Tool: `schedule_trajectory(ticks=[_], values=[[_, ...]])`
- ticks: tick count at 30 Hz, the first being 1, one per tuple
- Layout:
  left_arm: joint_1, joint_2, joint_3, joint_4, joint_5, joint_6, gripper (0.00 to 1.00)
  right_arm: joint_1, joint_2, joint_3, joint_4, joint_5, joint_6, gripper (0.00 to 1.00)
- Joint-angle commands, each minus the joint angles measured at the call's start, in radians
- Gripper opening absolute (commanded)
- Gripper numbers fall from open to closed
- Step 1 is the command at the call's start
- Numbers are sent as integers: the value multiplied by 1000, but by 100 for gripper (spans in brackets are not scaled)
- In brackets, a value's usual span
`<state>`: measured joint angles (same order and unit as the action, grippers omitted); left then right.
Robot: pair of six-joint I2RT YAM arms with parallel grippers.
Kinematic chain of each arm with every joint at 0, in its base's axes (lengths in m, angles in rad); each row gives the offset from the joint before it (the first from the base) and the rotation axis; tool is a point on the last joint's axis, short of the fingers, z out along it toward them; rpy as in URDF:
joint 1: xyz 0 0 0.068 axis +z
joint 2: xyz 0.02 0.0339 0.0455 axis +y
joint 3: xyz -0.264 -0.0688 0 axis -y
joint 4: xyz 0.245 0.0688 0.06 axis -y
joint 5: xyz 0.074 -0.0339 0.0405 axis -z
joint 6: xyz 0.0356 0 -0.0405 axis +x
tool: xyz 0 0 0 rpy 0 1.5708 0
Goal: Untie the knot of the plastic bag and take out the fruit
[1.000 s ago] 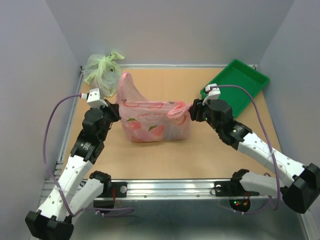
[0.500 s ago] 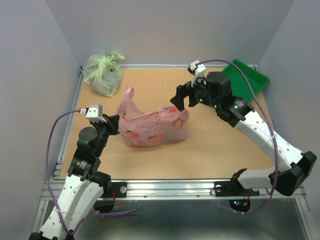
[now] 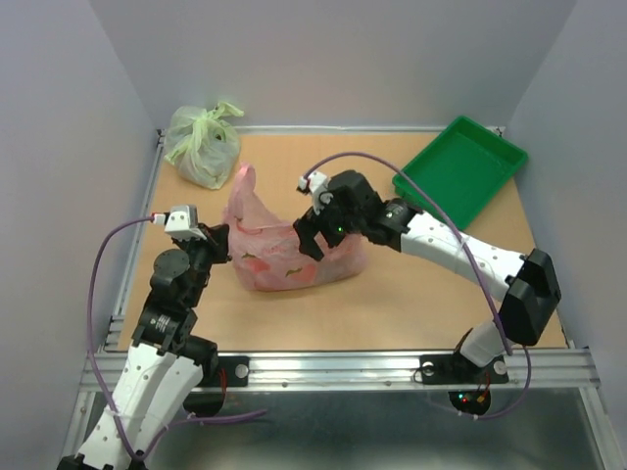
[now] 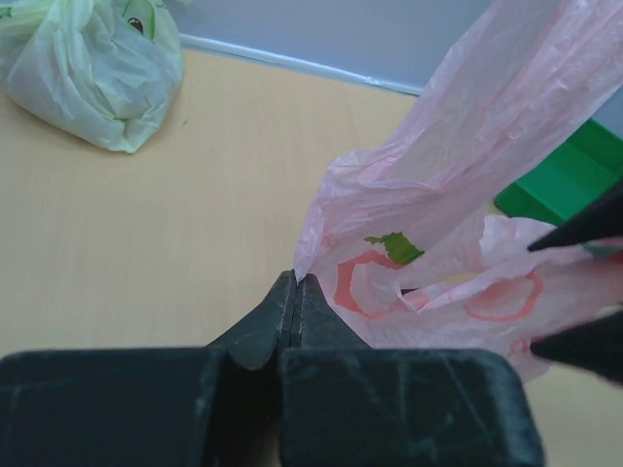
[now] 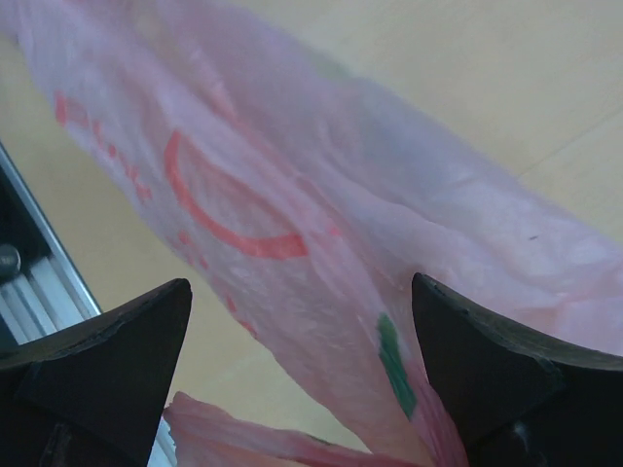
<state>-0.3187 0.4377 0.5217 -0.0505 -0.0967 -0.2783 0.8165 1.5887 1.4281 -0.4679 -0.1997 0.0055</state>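
A tan table [image 3: 421,294] carries the pink plastic bag [image 3: 279,264], slumped left of centre. The left gripper [image 4: 297,281] pinches its left edge, jaws closed; the right gripper [image 3: 307,238] hangs over its top, jaws wide. A pale green bag [image 3: 203,145] sits far left, a green tray [image 3: 460,171] far right.

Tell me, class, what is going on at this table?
The left arm's jaws are shut on an edge of the pink plastic bag. The right arm's jaws stand wide open astride a fold of the bag, not closed on it. No fruit is out of the bag. A pale green bag and a green tray sit at the back.
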Motion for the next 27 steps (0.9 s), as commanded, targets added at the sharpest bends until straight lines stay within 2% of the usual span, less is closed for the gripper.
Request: schedule_trajectory(ticks=[1,6,8,9,12,13,16,22,27], values=[[1,18,6,17,-72,-22,0,122,-88,-170,-18,63,-48,99],[1,56,17,-8,-80,-79,1,173,-167,-355,32,79,-7,99],[1,50,23,-8,-49,-126,11,176,-190,-418,72,91,30,99],[1,46,24,-11,-37,-174,28,176,-194,-431,89,97,46,99],[1,18,60,-44,20,-229,53,177,-194,-442,141,108,85,99],[1,12,73,-76,40,-261,65,176,-193,-436,155,106,94,99],[1,-13,121,-139,66,-282,74,176,-179,-405,205,126,125,100],[1,31,191,-225,66,-210,78,171,-122,-273,215,347,125,100],[1,73,218,-298,55,-203,78,147,-59,-146,204,336,67,100]])
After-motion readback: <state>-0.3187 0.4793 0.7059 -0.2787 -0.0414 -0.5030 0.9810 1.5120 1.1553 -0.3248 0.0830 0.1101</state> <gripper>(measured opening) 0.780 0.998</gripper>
